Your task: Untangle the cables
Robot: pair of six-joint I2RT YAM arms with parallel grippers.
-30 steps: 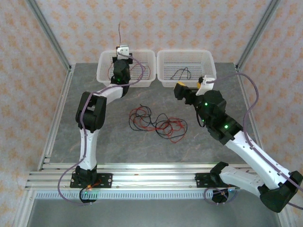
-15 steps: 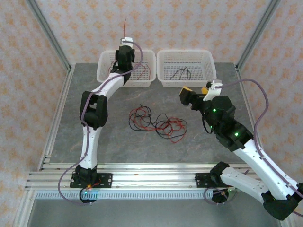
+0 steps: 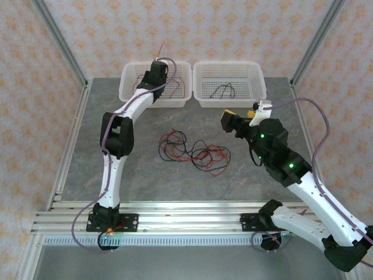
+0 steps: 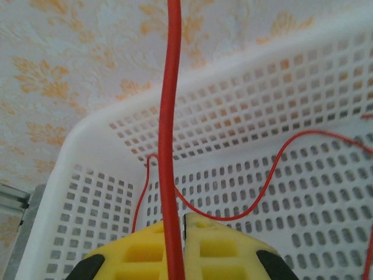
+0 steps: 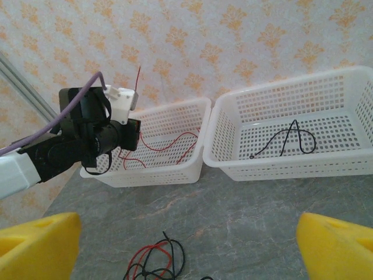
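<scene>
The cables (image 3: 192, 153) are mostly unsorted: a red-and-black knot lies at the centre of the table (image 3: 81, 169), well apart from both arms. I judge the job early to midway. At eleven o'clock the left basket (image 5: 151, 175) holds a looping red cable (image 5: 169, 143), and the left gripper (image 4: 182, 239) above it is clamped on a red strand (likely the same one, not yet released). At one o'clock the right basket (image 5: 280, 166) holds one black cable (image 5: 291, 137). The right gripper (image 5: 187, 242) hangs wide apart, holding nothing.

Nothing readable here as far as I can tell, no text, labels, brands or numbers on anything.
</scene>
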